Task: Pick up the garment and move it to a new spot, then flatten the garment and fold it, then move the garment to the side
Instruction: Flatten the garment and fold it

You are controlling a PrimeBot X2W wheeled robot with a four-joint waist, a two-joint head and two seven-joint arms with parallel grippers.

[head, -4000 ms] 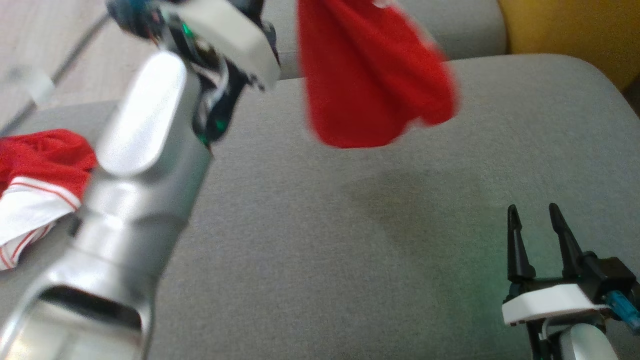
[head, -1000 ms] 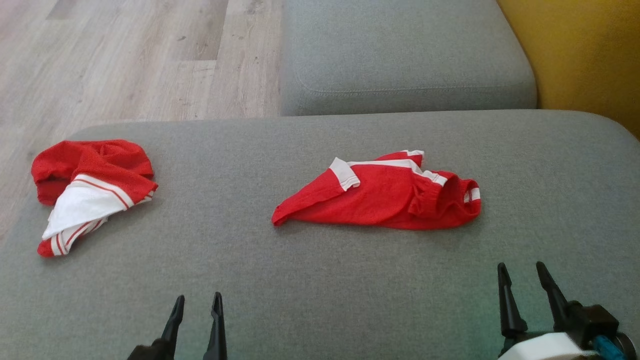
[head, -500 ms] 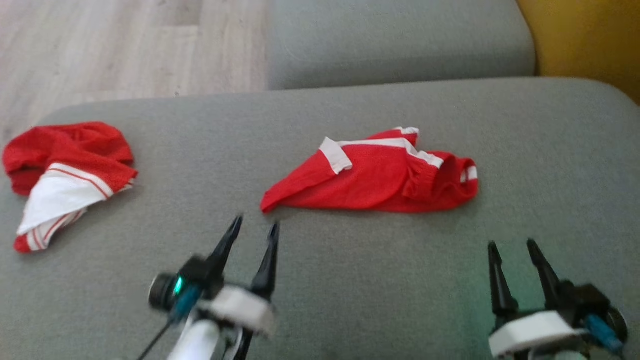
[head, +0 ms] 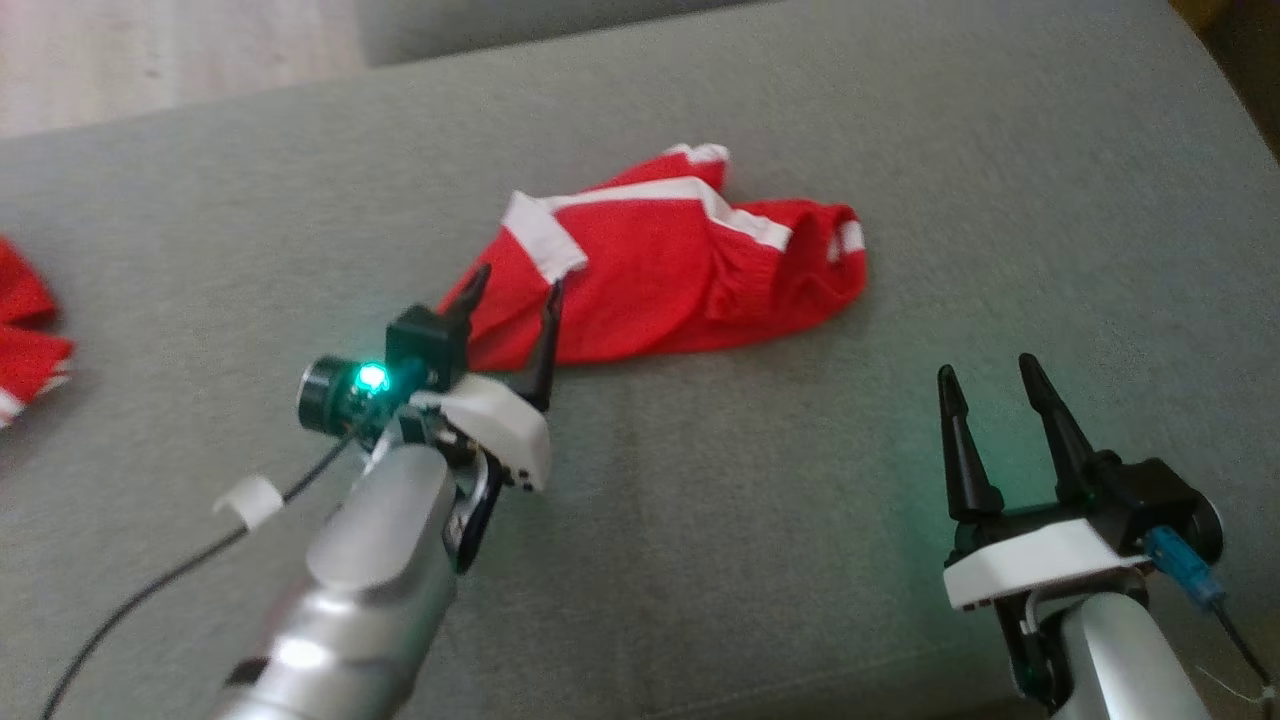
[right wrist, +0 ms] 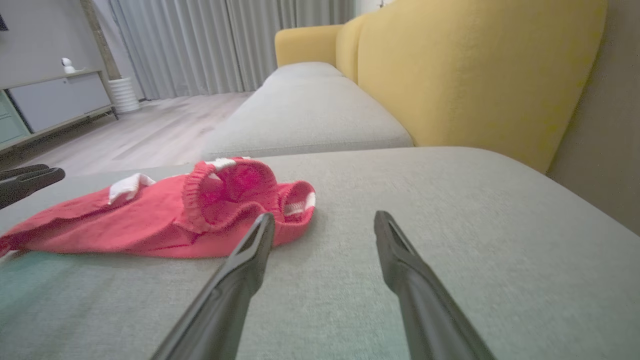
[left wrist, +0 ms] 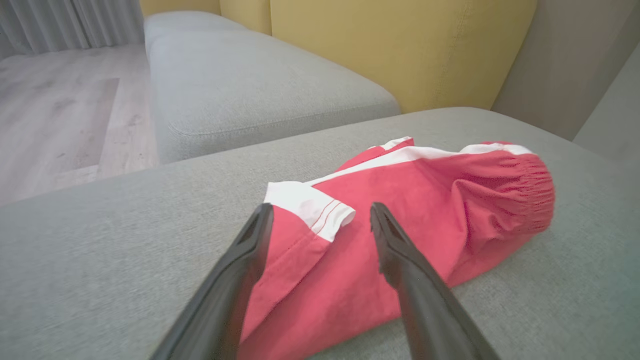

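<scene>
The garment (head: 660, 270), red shorts with white stripes and an elastic waistband, lies crumpled in the middle of the grey sofa cushion (head: 700, 480). My left gripper (head: 512, 288) is open, its two dark fingers straddling the garment's near left leg end; in the left wrist view the garment (left wrist: 400, 210) sits between and beyond the left gripper (left wrist: 320, 212). My right gripper (head: 985, 372) stands open and empty over bare cushion, to the right of and nearer than the garment. In the right wrist view the waistband end of the garment (right wrist: 225, 200) lies left of the right gripper (right wrist: 324, 220).
A second red-and-white garment (head: 25, 340) lies at the cushion's far left edge. Another grey seat cushion (left wrist: 240, 95) lies beyond, with the yellow backrest (right wrist: 475, 75) on the right and wooden floor (left wrist: 55, 115) to the left. A cable (head: 160, 580) trails from my left wrist.
My left arm has come forward from the bottom edge until its open fingers reach the garment's left end. The head camera has tilted down and shifted. The right gripper has held its place.
</scene>
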